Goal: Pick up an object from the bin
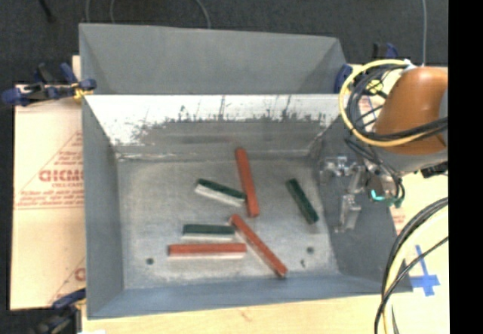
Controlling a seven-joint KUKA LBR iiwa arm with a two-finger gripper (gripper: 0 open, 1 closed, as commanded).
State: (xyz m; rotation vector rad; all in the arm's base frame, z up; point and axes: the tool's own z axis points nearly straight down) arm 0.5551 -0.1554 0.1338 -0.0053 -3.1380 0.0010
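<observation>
The gripper [349, 208] hangs at the bin's [211, 68] right wall, just right of a dark green bar [302, 200] and apart from it. Whether it is open or closed cannot be told. Left of that lie a red bar [247, 182] and a pale bar [220, 191]. Nearer lie a short green bar [208, 229], a flat red bar [207, 249] and a slanted red bar [259, 245].

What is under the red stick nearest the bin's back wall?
One end of the white-and-green flat stick slips under the long red stick. That covered tip is hidden. Elsewhere it lies on the grey metal bin floor.
</observation>
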